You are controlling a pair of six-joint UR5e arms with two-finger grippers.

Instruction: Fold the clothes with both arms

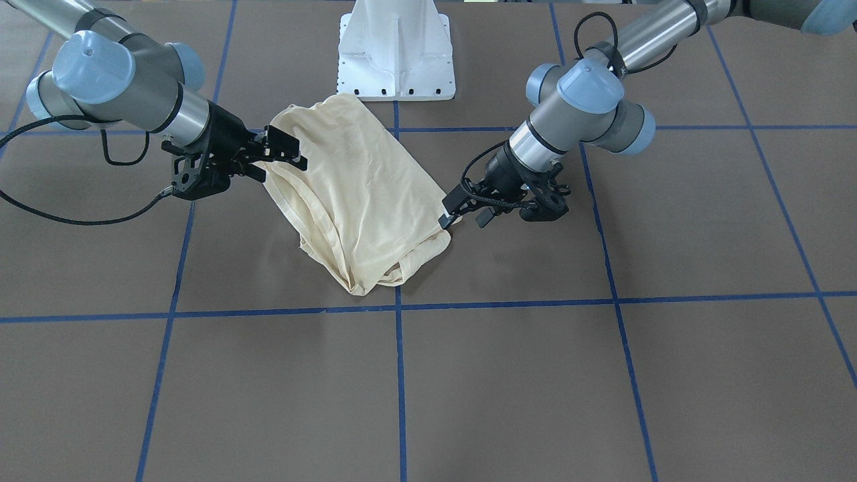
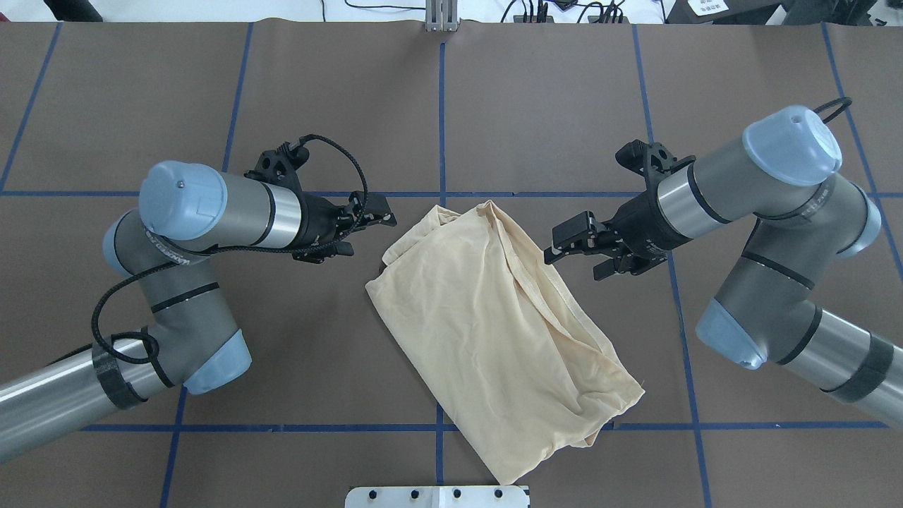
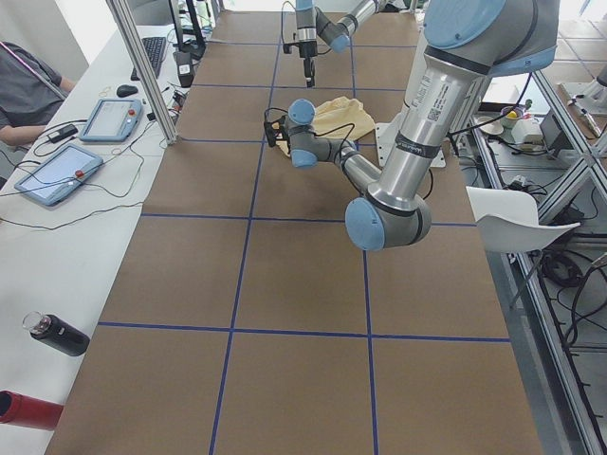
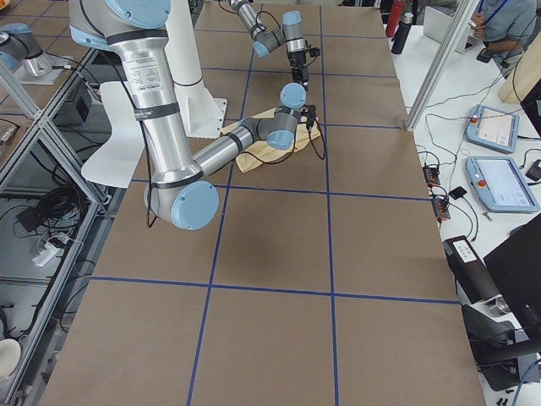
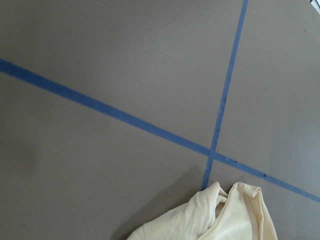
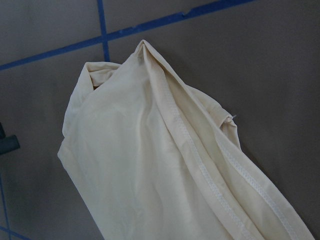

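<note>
The cream T-shirt (image 2: 487, 310) lies as a folded, rumpled bundle on the brown table, running diagonally from the centre toward the robot's base. No print or label shows. It also shows in the front view (image 1: 361, 194), the right wrist view (image 6: 150, 165) and, as a corner only, the left wrist view (image 5: 225, 220). My left gripper (image 2: 367, 231) is open and empty, just beside the shirt's far left corner; it also shows in the front view (image 1: 462, 209). My right gripper (image 2: 573, 262) is open and empty, close to the shirt's right edge; in the front view (image 1: 281, 167) one finger overlaps the cloth.
The white pedestal base (image 1: 395, 50) stands at the robot's edge, just behind the shirt's near end. Blue tape lines (image 2: 442, 106) grid the brown table. A side bench holds tablets (image 3: 57, 171) and bottles (image 3: 57, 334).
</note>
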